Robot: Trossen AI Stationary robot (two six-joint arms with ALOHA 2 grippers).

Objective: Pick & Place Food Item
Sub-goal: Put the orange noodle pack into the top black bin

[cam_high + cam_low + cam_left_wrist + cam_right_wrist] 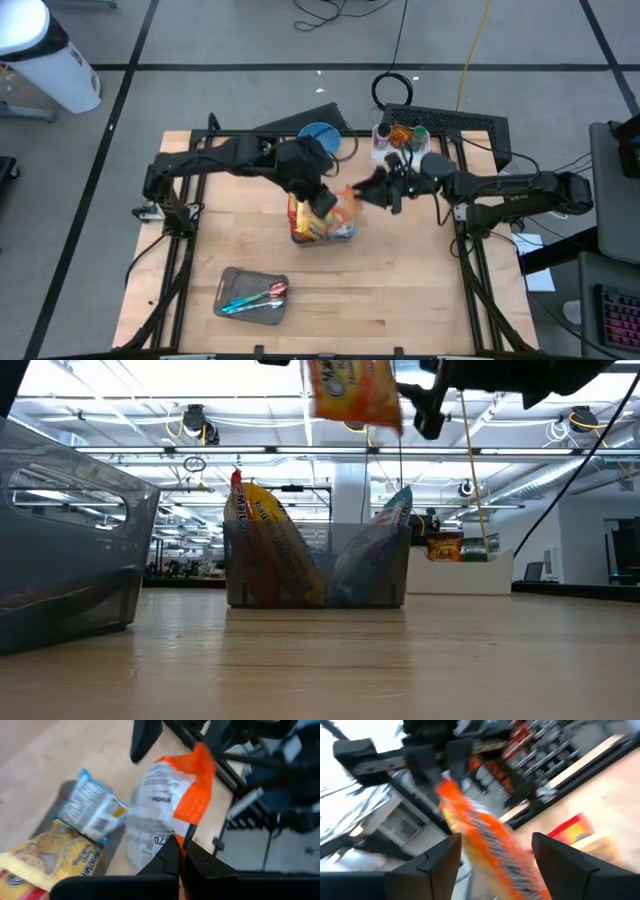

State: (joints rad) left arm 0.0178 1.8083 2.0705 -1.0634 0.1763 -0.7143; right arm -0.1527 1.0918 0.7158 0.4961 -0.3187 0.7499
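Wooden table (320, 660) up front, clear bin (316, 565) mid-table; left gripper (181, 851) pinches the orange bag (170, 805), right gripper (495, 855) spread wide beside it. I'd lower slowly, centred over the bin.

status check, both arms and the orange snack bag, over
Left gripper shut on orange snack bag, held above the clear bin. Right gripper jaws open beside the bag, not holding. Bin already holds other packets; nothing blocking.
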